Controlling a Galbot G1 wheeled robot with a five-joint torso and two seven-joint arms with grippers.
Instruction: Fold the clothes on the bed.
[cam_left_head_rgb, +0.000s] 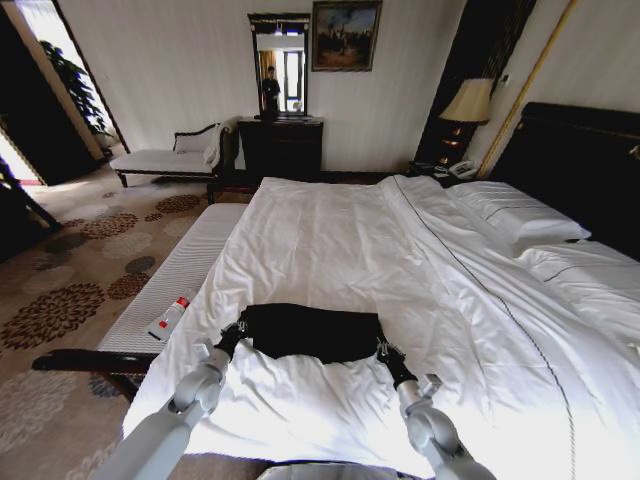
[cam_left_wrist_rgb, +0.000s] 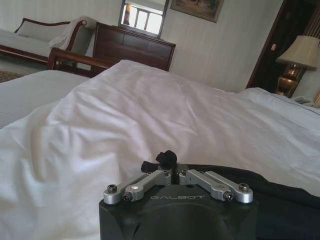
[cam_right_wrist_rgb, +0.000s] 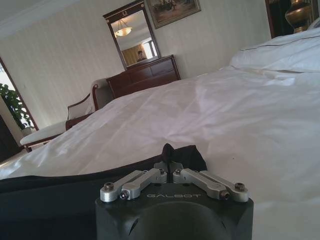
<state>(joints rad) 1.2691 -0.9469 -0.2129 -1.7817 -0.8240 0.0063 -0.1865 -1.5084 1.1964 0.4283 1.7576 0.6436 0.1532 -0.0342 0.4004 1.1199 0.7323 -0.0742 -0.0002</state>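
The clothes (cam_left_head_rgb: 312, 333) are a black garment lying as a flat band across the near part of the bed (cam_left_head_rgb: 400, 260), on its white duvet. My left gripper (cam_left_head_rgb: 238, 327) is shut on the garment's left edge; in the left wrist view a tuft of black fabric (cam_left_wrist_rgb: 167, 157) pokes up between the closed fingers. My right gripper (cam_left_head_rgb: 383, 350) is shut on the right edge, where black cloth (cam_right_wrist_rgb: 170, 152) bunches at the fingertips. The band stretches between both grippers, and no lettering shows.
A white-cushioned bench (cam_left_head_rgb: 170, 290) runs along the bed's left side with a small bottle (cam_left_head_rgb: 172, 316) on it. Pillows (cam_left_head_rgb: 515, 215) and a dark headboard (cam_left_head_rgb: 580, 160) are at right. A dresser with mirror (cam_left_head_rgb: 281, 145), a chaise (cam_left_head_rgb: 170, 155) and a lamp (cam_left_head_rgb: 468, 105) stand far off.
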